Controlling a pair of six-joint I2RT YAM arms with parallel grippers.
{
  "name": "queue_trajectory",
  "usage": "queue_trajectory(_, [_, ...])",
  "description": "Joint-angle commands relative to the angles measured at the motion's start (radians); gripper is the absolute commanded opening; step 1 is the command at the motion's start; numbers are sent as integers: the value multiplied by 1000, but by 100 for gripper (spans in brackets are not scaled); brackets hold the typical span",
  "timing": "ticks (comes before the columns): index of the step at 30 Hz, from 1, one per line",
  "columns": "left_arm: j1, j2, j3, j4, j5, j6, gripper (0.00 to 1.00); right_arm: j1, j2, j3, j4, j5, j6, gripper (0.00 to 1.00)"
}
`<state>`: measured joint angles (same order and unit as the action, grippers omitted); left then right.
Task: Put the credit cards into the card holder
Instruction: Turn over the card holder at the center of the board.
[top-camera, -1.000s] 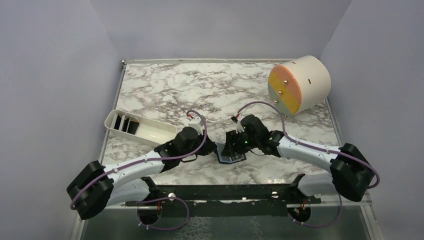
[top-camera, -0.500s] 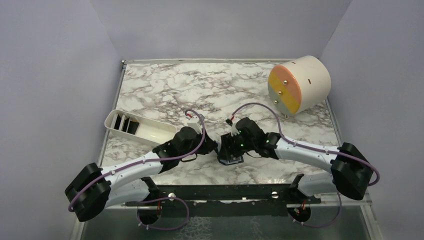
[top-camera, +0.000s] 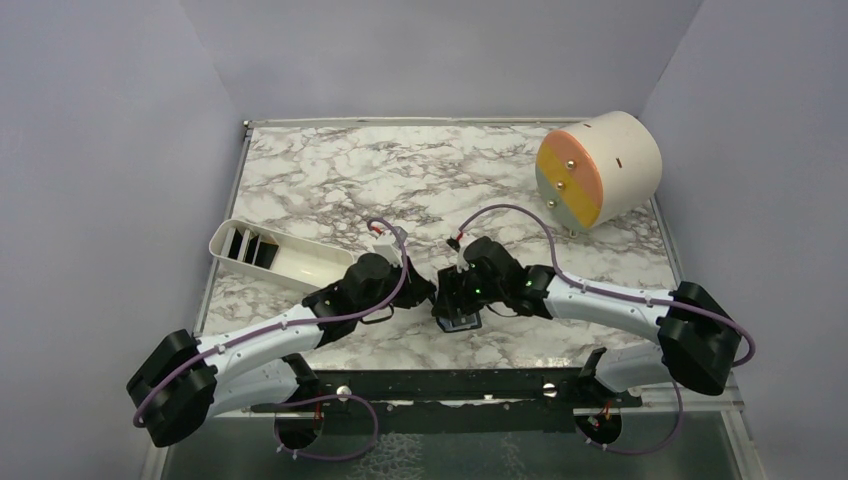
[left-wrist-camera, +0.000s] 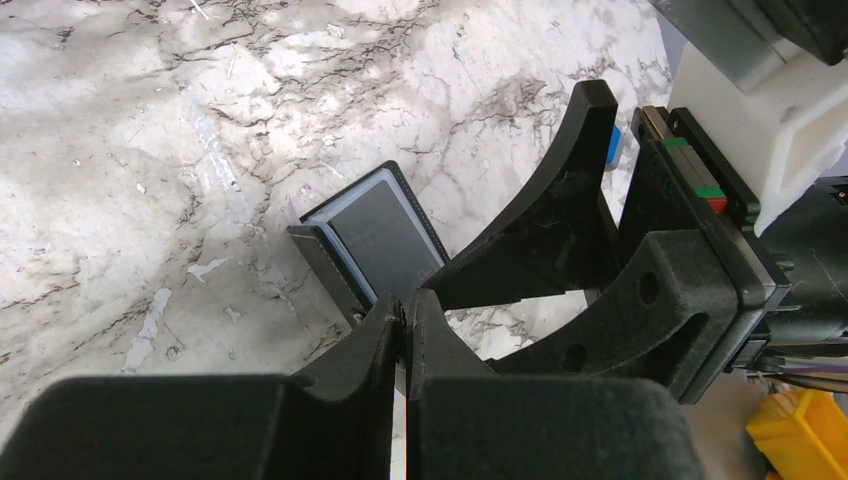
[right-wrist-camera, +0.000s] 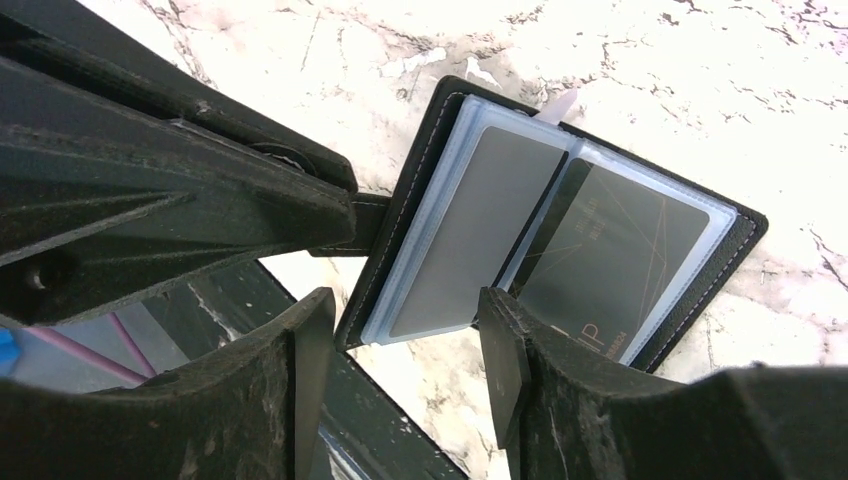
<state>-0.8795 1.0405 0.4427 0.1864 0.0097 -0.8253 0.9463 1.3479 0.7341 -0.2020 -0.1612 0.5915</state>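
While the left tool (left-wrist-camera: 405, 305) stays pinched shut on a tab of the card holder (right-wrist-camera: 412, 205) at mid-frame on the tabletop (top-camera: 330, 170), the right tool (right-wrist-camera: 400, 310) has slid leftward, jaws half open astride a sleeve; two dark credit cards (right-wrist-camera: 475, 230) sit inside.

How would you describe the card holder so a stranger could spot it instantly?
On the marble table, look mid-front, where the left gripper and right gripper meet. The card holder lies open there: a flat black wallet with clear sleeves showing dark cards, unlike the white tray left of it.
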Motion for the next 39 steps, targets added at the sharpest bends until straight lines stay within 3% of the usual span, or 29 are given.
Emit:
queue_trajectory(1, [-4, -23, 0, 12, -10, -7, 0, 11, 11, 20, -4, 60, 19, 53])
queue_trajectory(19, [-4, -43, -5, -59, -68, 38, 0, 11, -28, 38, 15, 21, 56, 51])
queue_trajectory(35, [-5, -25, -6, -31, -52, 25, 0, 11, 44, 33, 27, 29, 59, 48])
queue_trajectory(39, [-4, -26, -7, -30, -53, 23, 0, 11, 63, 34, 34, 34, 56, 43])
